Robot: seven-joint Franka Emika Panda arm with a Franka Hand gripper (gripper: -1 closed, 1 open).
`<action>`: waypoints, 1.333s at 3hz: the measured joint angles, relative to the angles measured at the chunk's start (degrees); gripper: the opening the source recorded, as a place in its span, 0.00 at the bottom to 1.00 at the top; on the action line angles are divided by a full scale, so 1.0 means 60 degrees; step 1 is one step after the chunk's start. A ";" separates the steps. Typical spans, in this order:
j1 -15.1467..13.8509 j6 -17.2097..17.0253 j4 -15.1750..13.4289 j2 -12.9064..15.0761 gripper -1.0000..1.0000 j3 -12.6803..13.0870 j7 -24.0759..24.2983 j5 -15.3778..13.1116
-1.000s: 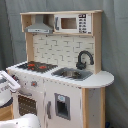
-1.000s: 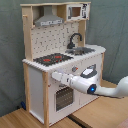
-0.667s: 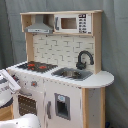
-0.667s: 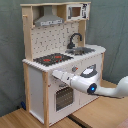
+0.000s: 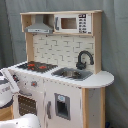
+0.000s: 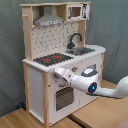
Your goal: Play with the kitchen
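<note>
Here the kitchen point(image 6: 60, 55) stands on a wooden table point(image 6: 100, 112) with a grey curtain point(image 6: 112, 25) behind it. On its top sit a black hob point(image 6: 52, 59) with red rings, a sink point(image 5: 72, 74) and a black tap point(image 5: 84, 57); a grey hood point(image 5: 40, 25) hangs above. The white arm point(image 6: 97, 85) reaches across the oven door point(image 6: 62, 97). The claw point(image 6: 60, 73) is at the kitchen's front, just under the hob (I cannot tell if it is open).
</note>
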 joint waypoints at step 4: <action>-0.0016 0.0896 -0.0246 0.0002 0.00 0.0083 0.3163 0.0187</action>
